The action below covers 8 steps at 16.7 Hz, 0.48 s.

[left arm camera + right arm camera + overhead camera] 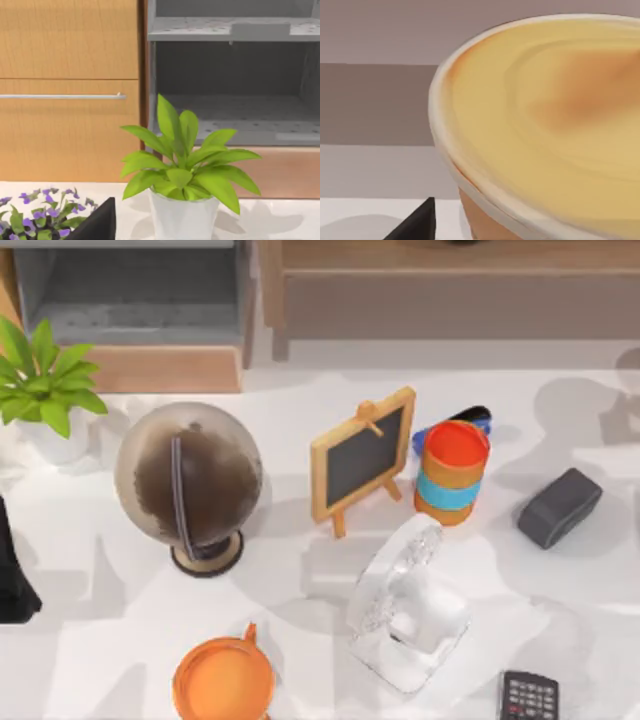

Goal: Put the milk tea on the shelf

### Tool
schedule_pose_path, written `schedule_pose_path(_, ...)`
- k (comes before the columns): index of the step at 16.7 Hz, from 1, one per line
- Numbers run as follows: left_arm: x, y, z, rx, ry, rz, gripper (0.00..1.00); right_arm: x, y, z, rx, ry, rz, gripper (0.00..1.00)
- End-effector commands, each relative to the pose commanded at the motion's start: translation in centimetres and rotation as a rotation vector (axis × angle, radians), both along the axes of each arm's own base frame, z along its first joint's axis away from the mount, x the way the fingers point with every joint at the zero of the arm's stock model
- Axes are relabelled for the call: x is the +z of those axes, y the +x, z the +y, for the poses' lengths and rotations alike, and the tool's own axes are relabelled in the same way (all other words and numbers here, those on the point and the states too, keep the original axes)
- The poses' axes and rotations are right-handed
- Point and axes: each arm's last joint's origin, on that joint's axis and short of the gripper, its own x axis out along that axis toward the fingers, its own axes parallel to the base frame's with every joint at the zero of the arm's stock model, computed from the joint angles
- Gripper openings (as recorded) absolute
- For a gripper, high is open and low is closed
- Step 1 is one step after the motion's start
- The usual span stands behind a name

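— Cup at close range: the milk tea (545, 115) sits right in front of the right gripper (415, 224), a round tub with a smooth, creamy yellow top, a pale raised rim and an orange wall tapering below.

— Is the right pincer clamped on it?

— I cannot tell whether it is apart, together or gripping. One dark wedge of it shows just beside the cup's base, and no contact is visible.

— What lies beyond the cup?

— Flat grey and brown bands, and a strip of white table (100, 660) below.

— And the left gripper (97, 225)?

— It is parked at the table's left edge, and its state I cannot tell either. Just ahead of it stands a glossy white pot with a broad-leaved green plant (185, 160), with small purple flowers (40, 215) to one side. Past the plant rises the shelf (225, 30): tan wooden boards around speckled grey panels, and a wood-grain drawer front with a thin metal handle.

— Anything else from above?

— A matt brown globe (190, 485) on a ring stand, a wood-framed chalkboard (362, 458), a cup banded in orange and blue (453, 472), a clear fan (405, 605), a dark rounded block (558, 507), a calculator (528, 697) and an orange cup (222, 680).
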Motion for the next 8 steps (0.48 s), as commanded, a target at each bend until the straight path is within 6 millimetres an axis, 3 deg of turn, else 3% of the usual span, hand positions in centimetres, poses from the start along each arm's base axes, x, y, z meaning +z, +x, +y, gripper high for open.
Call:
schedule_pose_path(3, 0.0, 0.0, 0.0, 0.0, 0.0, 0.0, 1.0, -1.1, 1.9, -0.3, -0.014, 0.003, 0.007, 1.0)
schedule_pose_path(7, 0.0, 0.0, 0.0, 0.0, 0.0, 0.0, 1.0, -1.2, 2.0, -0.4, -0.016, 0.003, 0.007, 1.0)
schedule_pose_path(8, 0.0, 0.0, 0.0, 0.0, 0.0, 0.0, 1.0, -1.2, 2.0, -0.4, -0.016, 0.003, 0.007, 0.92)
